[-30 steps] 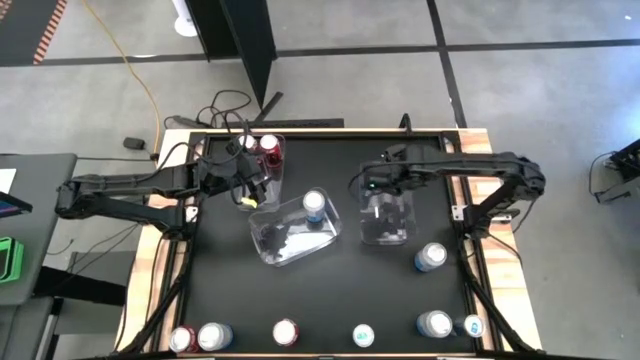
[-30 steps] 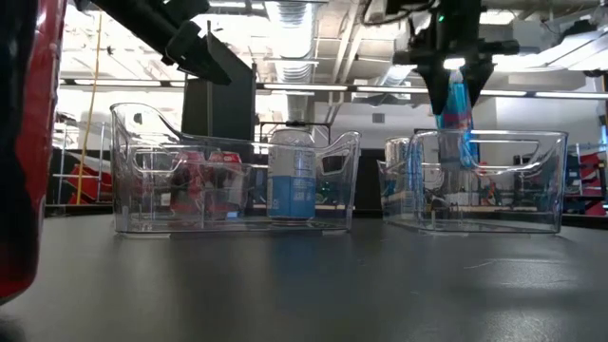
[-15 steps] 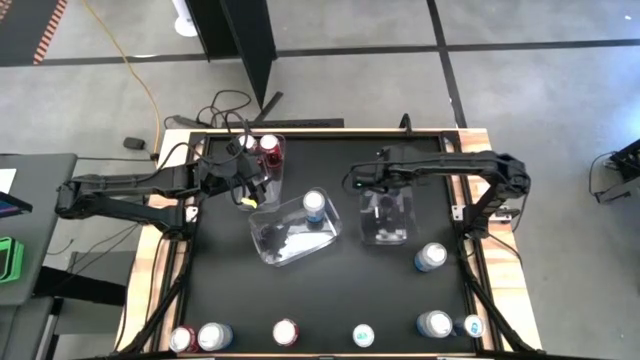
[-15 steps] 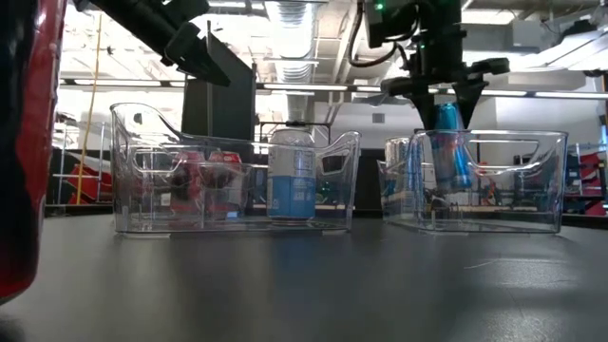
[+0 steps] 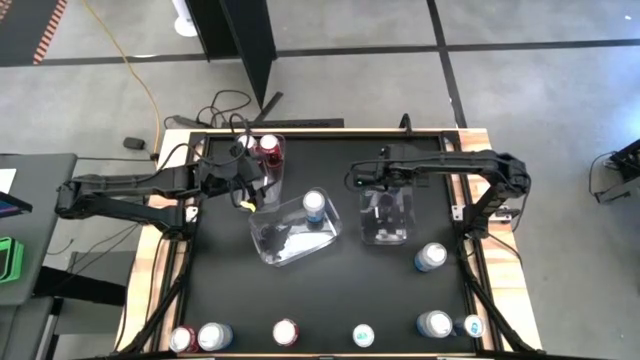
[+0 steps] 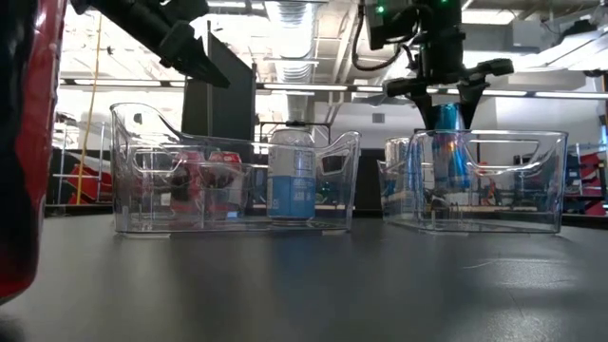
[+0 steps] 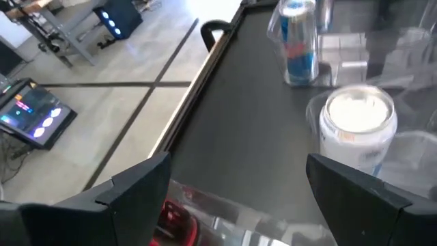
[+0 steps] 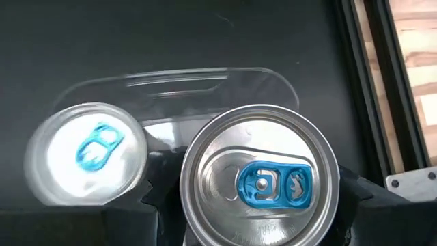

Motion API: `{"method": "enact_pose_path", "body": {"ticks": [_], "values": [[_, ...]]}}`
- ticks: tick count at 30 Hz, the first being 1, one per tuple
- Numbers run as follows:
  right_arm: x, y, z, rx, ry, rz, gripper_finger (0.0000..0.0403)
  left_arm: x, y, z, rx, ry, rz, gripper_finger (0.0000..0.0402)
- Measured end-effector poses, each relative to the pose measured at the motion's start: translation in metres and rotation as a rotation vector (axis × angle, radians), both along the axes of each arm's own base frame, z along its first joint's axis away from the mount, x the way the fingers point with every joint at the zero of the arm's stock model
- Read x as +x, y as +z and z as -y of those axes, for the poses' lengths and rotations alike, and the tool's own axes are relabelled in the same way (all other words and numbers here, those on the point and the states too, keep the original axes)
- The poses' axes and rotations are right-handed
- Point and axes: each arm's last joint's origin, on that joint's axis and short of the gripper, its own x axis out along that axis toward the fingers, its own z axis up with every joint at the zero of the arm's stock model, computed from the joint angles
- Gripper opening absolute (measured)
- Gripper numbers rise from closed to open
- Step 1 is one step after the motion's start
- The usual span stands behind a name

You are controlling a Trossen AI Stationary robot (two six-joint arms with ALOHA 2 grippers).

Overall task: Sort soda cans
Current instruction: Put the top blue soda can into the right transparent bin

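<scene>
My right gripper is shut on a slim dark blue soda can inside the clear right bin. A second dark blue can stands beside it in that bin. A silver-white can stands in the tilted middle bin. Red cans stand in the far-left bin. My left gripper hovers open near that bin's near end with nothing between its fingers. My right gripper pinches the dark blue can just under its top rim, one finger on each of two opposite sides. The fingers come steeply down from above. The can stays upright within the bin's walls; whether its base rests on the bin's floor cannot be told.
Several loose cans stand along the table's near edge, among them a red one and a silver-white one; another silver-white can stands right of centre. A red can looms close in the low view.
My right gripper has gone down with the dark blue can, from above the right bin's rim to inside its walls, while its wrist rolled. The can has stayed upright. Most of the descent came early in the second.
</scene>
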Motion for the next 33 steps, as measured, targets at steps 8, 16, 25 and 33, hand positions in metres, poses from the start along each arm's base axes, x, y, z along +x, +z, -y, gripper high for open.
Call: {"method": "enact_pose_path", "body": {"ticks": [8, 16, 25, 33], "values": [[-0.011, -0.017, 0.011, 0.021, 0.022, 0.014, 0.024, 0.0, 0.0, 0.0, 0.001, 0.001, 0.006, 0.0335], [-0.017, -0.03, 0.022, 0.027, 0.043, 0.024, 0.024, 0.001, 0.001, 0.0, 0.003, 0.0, 0.018, 0.0335], [-0.017, -0.041, 0.031, 0.028, 0.051, 0.06, 0.024, 0.001, 0.001, 0.0, 0.003, 0.001, 0.018, 0.0335], [-0.019, -0.047, 0.032, 0.027, 0.046, 0.057, 0.0244, 0.001, 0.001, 0.0, 0.003, 0.001, 0.017, 0.0335]]}}
